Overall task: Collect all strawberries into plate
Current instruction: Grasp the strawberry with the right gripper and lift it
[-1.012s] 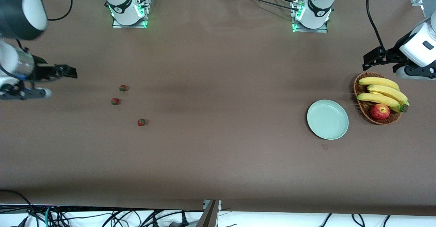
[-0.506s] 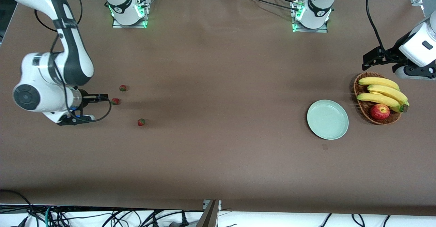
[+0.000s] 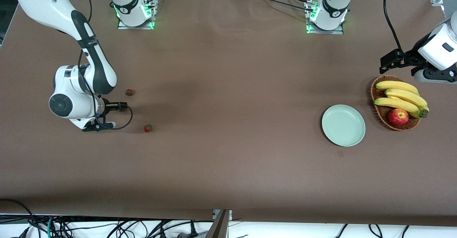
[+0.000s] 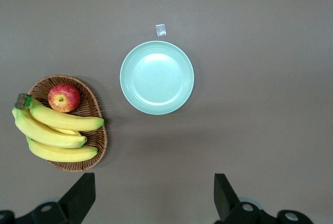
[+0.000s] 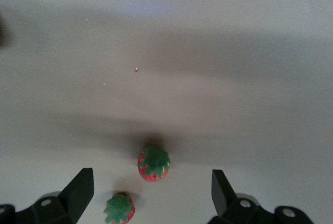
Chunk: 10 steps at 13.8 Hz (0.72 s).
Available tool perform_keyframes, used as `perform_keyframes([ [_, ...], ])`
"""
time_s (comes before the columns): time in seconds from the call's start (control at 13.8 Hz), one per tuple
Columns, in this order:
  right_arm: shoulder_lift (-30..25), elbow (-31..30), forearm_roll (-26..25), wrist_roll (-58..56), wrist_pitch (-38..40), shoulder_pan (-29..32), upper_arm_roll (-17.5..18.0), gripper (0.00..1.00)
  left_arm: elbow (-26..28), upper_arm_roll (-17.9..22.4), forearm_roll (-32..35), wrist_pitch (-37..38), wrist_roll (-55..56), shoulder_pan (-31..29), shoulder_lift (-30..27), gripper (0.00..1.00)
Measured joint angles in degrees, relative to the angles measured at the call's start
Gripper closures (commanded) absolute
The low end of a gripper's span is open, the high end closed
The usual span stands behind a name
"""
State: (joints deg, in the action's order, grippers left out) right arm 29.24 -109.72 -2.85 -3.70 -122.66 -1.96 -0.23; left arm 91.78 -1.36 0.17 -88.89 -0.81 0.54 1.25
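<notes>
Two strawberries show in the front view, one (image 3: 129,92) nearer the robots' bases and one (image 3: 148,128) nearer the camera. My right gripper (image 3: 121,106) is low over the table between them and hides the third. In the right wrist view it (image 5: 151,192) is open, with two strawberries (image 5: 153,163) (image 5: 119,208) lying between its fingers. The mint-green plate (image 3: 343,125) lies empty toward the left arm's end and also shows in the left wrist view (image 4: 156,77). My left gripper (image 3: 385,61) waits open and empty (image 4: 153,197) above the table beside the basket.
A brown wicker basket (image 3: 377,105) with bananas (image 3: 401,97) and a red apple (image 3: 398,117) stands beside the plate, at the left arm's end. A small mark (image 3: 340,154) lies on the brown cloth nearer the camera than the plate.
My right arm has swung in from the table's end and come down over the middle strawberry, which now is hidden in the front view. The left arm has not moved.
</notes>
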Motion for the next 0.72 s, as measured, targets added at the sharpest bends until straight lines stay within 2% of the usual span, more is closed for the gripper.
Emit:
perform_keyframes([
  [0.36, 1.08, -3.26, 0.0, 0.0, -5.93, 0.0, -0.08, 0.01, 0.0, 0.0, 0.0, 0.0, 0.0, 0.0, 0.0, 0.0],
  [0.51, 1.41, -3.51, 0.0, 0.0, -6.37, 0.0, -0.12, 0.16, 0.0, 0.0, 0.0, 0.0, 0.0, 0.0, 0.0, 0.0],
  [0.72, 1.42, -4.16, 0.0, 0.01, -6.37, 0.0, -0.15, 0.51, 0.0, 0.09, 0.0, 0.0, 0.0, -0.01, 0.0, 0.0],
])
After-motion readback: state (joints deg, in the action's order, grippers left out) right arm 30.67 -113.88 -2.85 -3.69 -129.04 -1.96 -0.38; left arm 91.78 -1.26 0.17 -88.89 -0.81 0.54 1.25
